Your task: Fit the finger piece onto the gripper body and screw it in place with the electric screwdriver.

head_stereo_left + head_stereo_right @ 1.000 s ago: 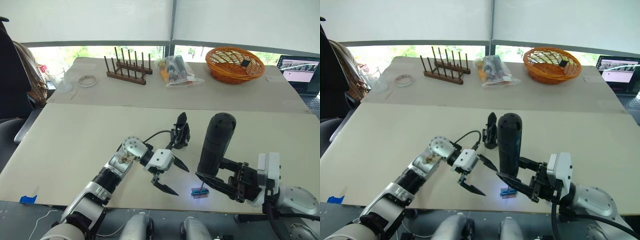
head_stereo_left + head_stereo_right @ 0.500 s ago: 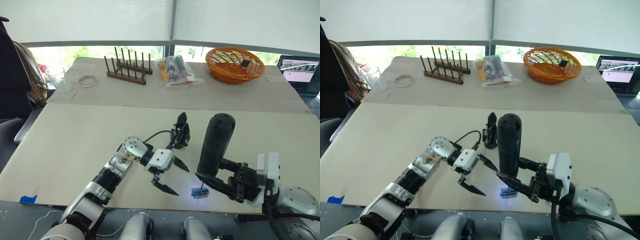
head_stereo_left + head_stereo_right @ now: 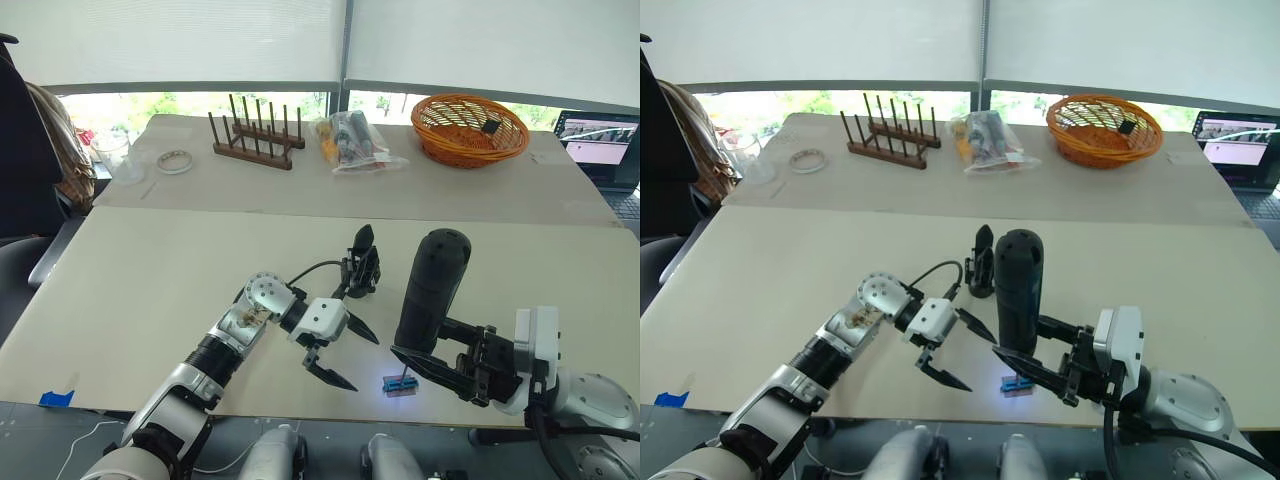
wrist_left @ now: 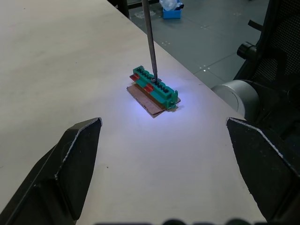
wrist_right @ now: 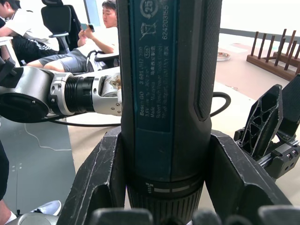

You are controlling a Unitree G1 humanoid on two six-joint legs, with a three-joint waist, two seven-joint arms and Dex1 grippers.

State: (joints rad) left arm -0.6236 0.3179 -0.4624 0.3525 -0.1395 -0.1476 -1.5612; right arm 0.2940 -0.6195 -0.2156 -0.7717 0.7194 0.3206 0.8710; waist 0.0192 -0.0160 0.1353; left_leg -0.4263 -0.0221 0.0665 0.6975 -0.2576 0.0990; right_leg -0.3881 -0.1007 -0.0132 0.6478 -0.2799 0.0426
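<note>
With the right gripper [image 3: 440,365] clamped on the upright screwdriver [image 3: 430,290], bit in the green block [image 4: 153,90], left gripper [image 3: 345,352] wide open, body [image 3: 362,268] behind, keep the bit plumb.

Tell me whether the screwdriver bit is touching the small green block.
Touching. In the left wrist view, the electric screwdriver bit's tip meets the top of the green block with no gap.

Pale beige worktop [image 3: 150,270], a second one butted behind it. White roller blinds [image 3: 180,40] drawn over windows, daylight and greenery below. Wooden peg rack [image 3: 252,140], orange wicker basket [image 3: 470,128], laptop [image 3: 598,145] at right. Grey floor [image 4: 211,28] beyond the edge.
</note>
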